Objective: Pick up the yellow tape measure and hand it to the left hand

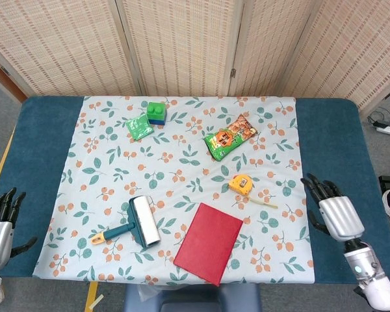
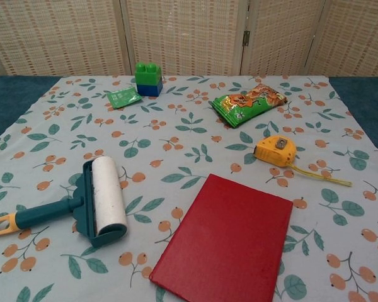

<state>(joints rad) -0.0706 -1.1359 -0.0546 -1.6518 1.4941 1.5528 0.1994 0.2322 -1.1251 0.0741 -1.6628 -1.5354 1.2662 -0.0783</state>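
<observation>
The yellow tape measure (image 1: 240,184) lies on the floral cloth right of centre, with its yellow cord stretched out toward the right; the chest view shows the tape measure (image 2: 274,151) too. My right hand (image 1: 333,211) hovers over the blue table edge to the right of it, fingers spread and holding nothing, well apart from the tape measure. My left hand (image 1: 0,222) sits at the far left edge, fingers apart and empty. Neither hand shows in the chest view.
A red book (image 1: 208,242) lies just in front of the tape measure. A teal lint roller (image 1: 138,224) sits front left. A green snack bag (image 1: 229,137), a small green packet (image 1: 139,127) and a green-and-blue block (image 1: 156,112) lie further back. Folding screens stand behind.
</observation>
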